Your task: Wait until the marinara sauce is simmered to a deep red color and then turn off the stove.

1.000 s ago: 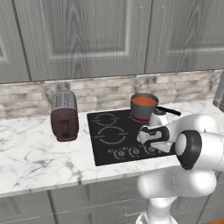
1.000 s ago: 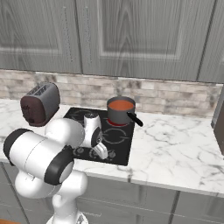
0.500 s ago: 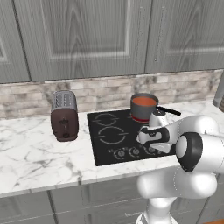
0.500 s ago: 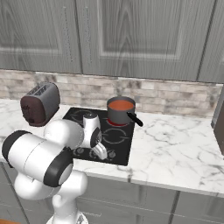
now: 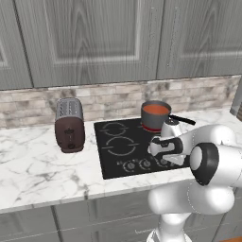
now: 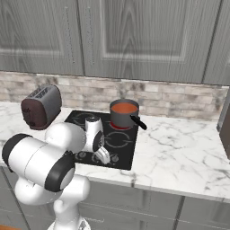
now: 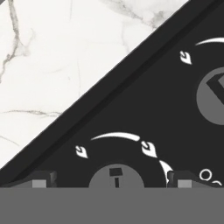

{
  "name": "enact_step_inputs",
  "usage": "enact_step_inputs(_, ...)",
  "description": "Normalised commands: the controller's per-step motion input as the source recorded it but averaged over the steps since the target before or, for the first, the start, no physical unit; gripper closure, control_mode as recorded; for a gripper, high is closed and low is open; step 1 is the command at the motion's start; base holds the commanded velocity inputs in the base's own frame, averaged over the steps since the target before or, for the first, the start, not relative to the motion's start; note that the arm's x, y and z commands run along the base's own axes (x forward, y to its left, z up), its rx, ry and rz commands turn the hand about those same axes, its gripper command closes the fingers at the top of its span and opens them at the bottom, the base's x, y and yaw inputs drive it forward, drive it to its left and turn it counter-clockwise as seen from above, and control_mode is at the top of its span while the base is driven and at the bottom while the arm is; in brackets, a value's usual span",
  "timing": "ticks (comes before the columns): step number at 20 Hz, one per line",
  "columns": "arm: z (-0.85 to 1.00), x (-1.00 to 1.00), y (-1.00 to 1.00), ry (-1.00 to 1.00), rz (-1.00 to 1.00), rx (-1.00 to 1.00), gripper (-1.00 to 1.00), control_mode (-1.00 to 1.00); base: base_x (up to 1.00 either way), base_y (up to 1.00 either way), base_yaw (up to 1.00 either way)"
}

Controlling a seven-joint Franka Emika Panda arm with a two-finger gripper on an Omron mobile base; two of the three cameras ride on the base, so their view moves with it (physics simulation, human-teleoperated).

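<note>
Gripper (image 7: 112, 181) is low over the stove's (image 5: 118, 142) front knob row, fingers spread wide with nothing held and one grey knob (image 7: 116, 177) centred between the tips, so I'd drop straight down, keep it centred, close, then twist to off, first confirming it drives the back-right burner. Marinara sauce (image 5: 155, 109) sits in the small grey saucepan (image 6: 124, 115) on that burner and reads orange-red, so my call is it hasn't hit deep red and the twist should wait. Count: one saucepan, one toaster (image 5: 69, 125), two knobs in hand view, second (image 7: 213, 96) at the right edge; front row looks like four but too small to confirm.
</note>
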Motion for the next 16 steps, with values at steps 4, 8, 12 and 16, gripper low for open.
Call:
enact_step_inputs(4,0.0,0.0,0.0,0.0,0.0,0.0,-1.0,-1.0,0.0,0.0,0.0)
enact_step_inputs(8,0.0,0.0,0.0,0.0,0.0,0.0,-1.0,-1.0,0.0,0.0,0.0)
enact_step_inputs(12,0.0,0.0,0.0,0.0,0.0,0.0,-1.0,-1.0,0.0,0.0,0.0)
enact_step_inputs(16,0.0,0.0,0.0,0.0,0.0,0.0,-1.0,-1.0,0.0,0.0,0.0)
